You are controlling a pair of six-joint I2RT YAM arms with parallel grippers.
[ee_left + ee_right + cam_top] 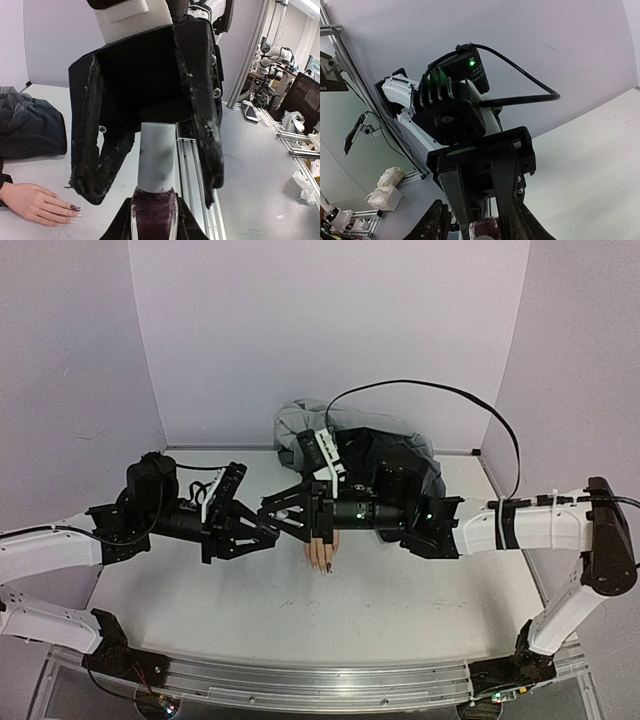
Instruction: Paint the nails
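Peach mannequin hand (pixel 322 552) lies on the table (pixel 400 590), long axis twelve-to-six, nails (pixel 325 566) pointing six o'clock. My left claw (pixel 155 225) clamps the polish bottle (pixel 155 210); my right claw (pixel 152 194) straddles its white cap (pixel 157 155), fingers apart.

Grippers: left gripper (pixel 268 530) and right gripper (pixel 272 510) meet tip to tip above the table (pixel 420 590).
Mannequin hand (pixel 322 552): lies flat, partly under the right gripper, fingers toward the arm bases.
Nails (pixel 327 567): one looks dark.
Behind: grey cloth (pixel 298 425), black cable (pixel 440 388).
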